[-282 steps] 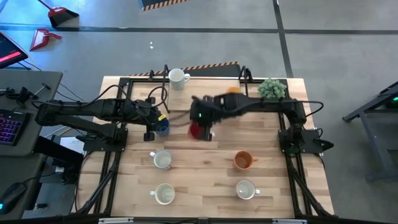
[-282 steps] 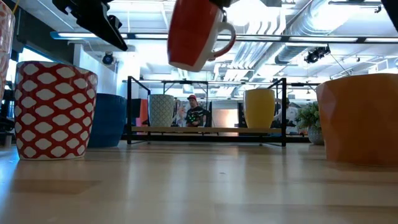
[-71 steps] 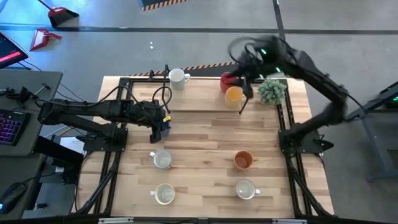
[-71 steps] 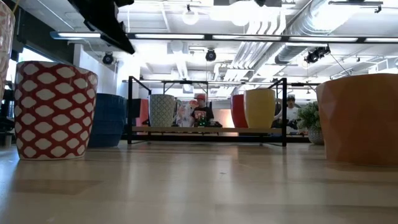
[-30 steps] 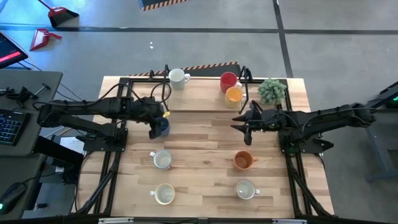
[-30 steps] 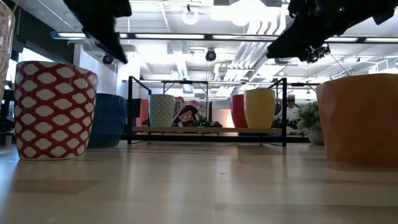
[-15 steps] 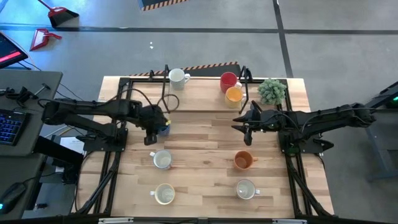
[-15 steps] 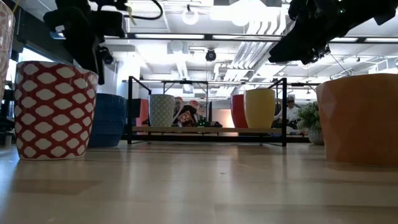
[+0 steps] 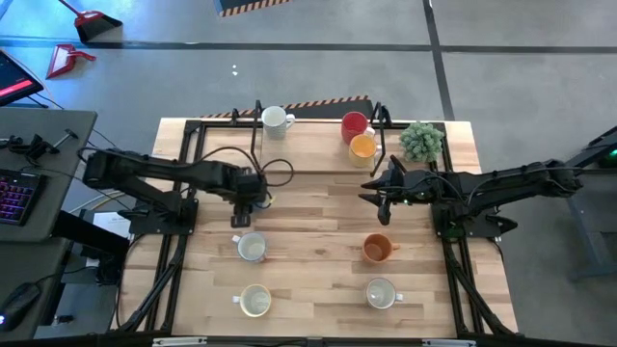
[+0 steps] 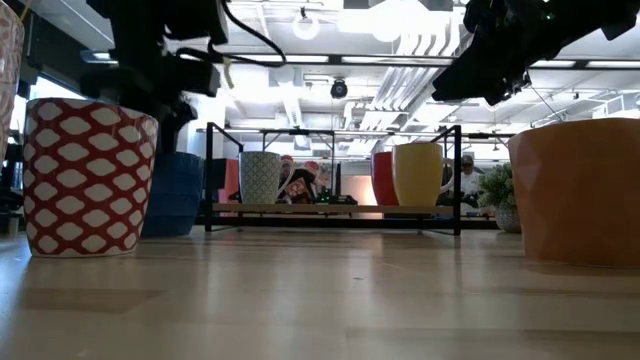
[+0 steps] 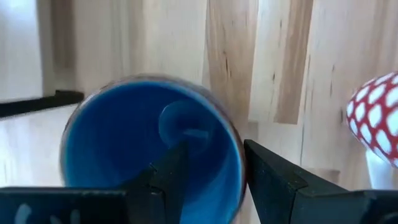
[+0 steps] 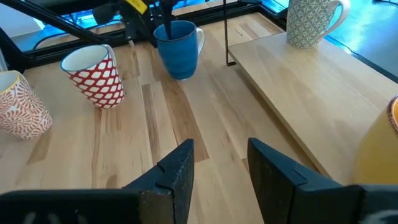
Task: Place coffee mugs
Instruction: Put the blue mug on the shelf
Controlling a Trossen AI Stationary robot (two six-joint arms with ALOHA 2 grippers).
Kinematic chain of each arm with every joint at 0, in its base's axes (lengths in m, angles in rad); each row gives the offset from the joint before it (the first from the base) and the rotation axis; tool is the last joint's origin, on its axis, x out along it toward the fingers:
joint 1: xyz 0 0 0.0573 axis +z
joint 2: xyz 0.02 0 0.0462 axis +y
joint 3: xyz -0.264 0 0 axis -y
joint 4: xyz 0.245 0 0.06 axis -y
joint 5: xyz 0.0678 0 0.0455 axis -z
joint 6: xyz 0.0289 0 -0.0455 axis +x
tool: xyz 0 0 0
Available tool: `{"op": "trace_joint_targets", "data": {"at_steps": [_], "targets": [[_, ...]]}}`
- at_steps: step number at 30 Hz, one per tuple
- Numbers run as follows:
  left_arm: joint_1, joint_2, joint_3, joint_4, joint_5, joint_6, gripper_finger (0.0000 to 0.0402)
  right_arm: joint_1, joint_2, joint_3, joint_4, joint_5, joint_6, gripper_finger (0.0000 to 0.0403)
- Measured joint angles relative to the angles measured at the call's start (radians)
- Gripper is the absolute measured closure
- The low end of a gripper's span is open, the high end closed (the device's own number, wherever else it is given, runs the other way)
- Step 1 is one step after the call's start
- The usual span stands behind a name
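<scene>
The blue mug (image 11: 124, 143) stands upright on the table's left half, handle (image 12: 200, 38) toward the far side. My left gripper (image 11: 214, 168) points down over it, open, one finger inside the mug and one outside its wall. A red-patterned white mug (image 12: 94, 74) stands just nearer. A patterned white mug (image 9: 275, 120), a red mug (image 9: 354, 125) and a yellow-orange mug (image 9: 362, 146) stand on the raised shelf (image 9: 308, 149). My right gripper (image 9: 374, 193) hovers open above the table's right half, with nothing between its fingers. My left gripper straddles the blue mug's rim (image 11: 238, 163) from above, on the side away from the handle. A gap shows between the inner finger (image 11: 174, 177) and the wall. The outer finger (image 11: 273, 180) stands close by the wall; whether it touches I cannot tell.
An orange mug (image 9: 377, 249) and two more white mugs (image 9: 255, 301) (image 9: 381, 293) stand on the near half. A green potted plant (image 9: 422, 140) sits at the far right corner. Bare wood lies between the arms in the table's middle (image 9: 313, 217).
My left gripper has come down over the blue mug and turned about, ending with its fingers on either side of the mug's wall. The blue mug has stayed where it stood.
</scene>
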Motion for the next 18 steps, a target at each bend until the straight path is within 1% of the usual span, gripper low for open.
{"op": "trace_joint_targets", "data": {"at_steps": [5, 7, 9, 12, 13, 14, 16, 18], "targets": [[0.004, 0.064, 0.0, 0.028, 0.002, 0.007, 0.0262, 0.0, 0.0, 0.0, 0.0, -0.001, 0.0, 0.0272], [0.012, 0.077, 0.0, 0.026, 0.031, 0.017, 0.027, 0.0, 0.0, 0.0, -0.002, -0.002, 0.0, 0.0272], [0.023, 0.078, 0.0, 0.026, 0.048, 0.029, 0.0298, 0.0, 0.0, 0.0, -0.002, -0.003, 0.001, 0.0273], [0.038, 0.077, 0.0, 0.036, 0.062, 0.066, 0.0373, 0.001, 0.0, 0.0, -0.003, -0.004, 0.001, 0.0273], [0.045, 0.077, -0.001, 0.041, 0.081, 0.084, 0.0385, 0.001, 0.0, 0.0, -0.003, -0.005, 0.0, 0.0272], [0.051, 0.077, -0.002, 0.066, 0.092, 0.104, 0.0388, 0.001, 0.0, 0.0, -0.004, -0.007, -0.003, 0.0272], [0.067, 0.077, 0.0, 0.107, 0.154, 0.137, 0.0393, 0.001, 0.0, 0.0, -0.003, -0.008, -0.011, 0.0272], [0.08, 0.076, 0.001, 0.107, 0.211, 0.135, 0.0395, 0.001, 0.0, 0.0, -0.004, -0.016, -0.021, 0.0272]]}}
